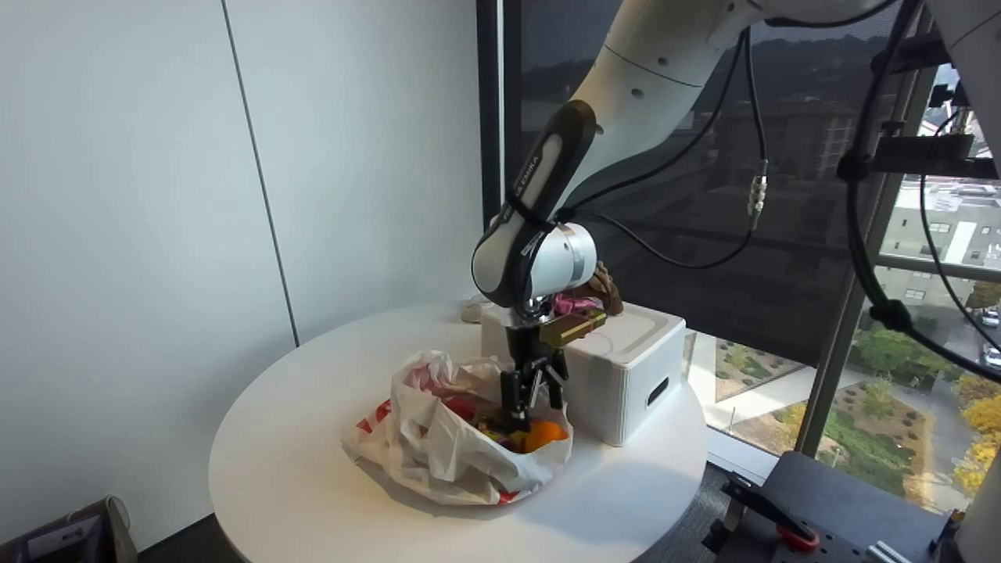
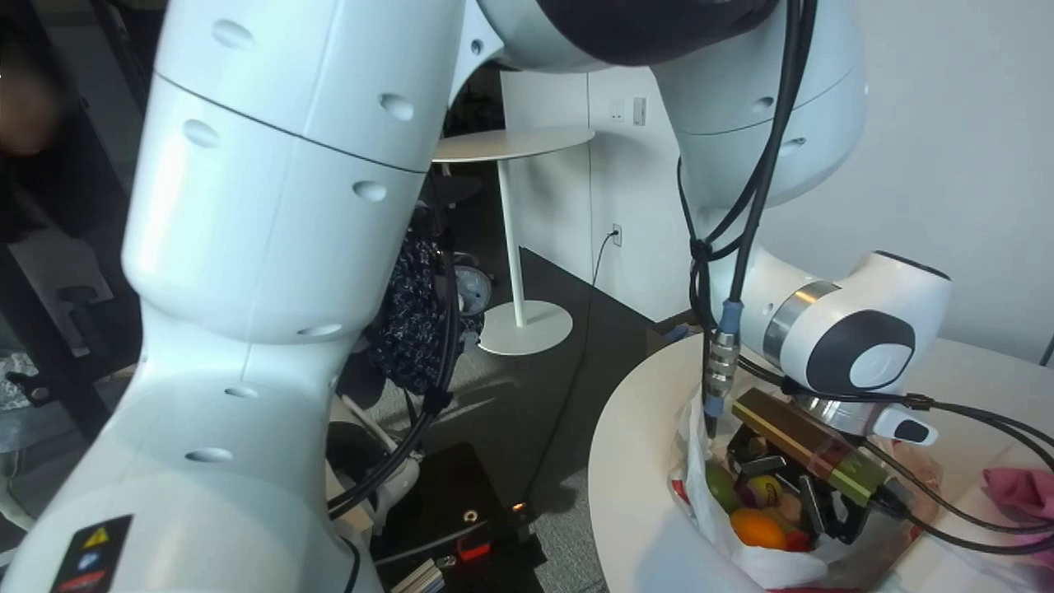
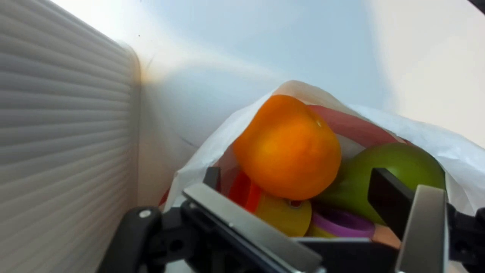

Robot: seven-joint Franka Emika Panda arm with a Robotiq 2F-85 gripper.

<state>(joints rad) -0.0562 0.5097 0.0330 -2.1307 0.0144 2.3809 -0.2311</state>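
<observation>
Gripper is hanging at the mouth of the crumpled white bag, fingers spread wide, gripping nothing. Orange fruit is sitting inside by the bag's rim, showing between the fingers in the wrist view; green fruit is lying just beside it, partly hidden by one finger. Yellow disc and purple ring are showing nearby. Contact with any piece: can't tell. Bag is resting on the round table beside the white box. Progress, my read: positioning over the bag is looking done; visible pieces are all sitting inside, none is being held or lifted.
</observation>
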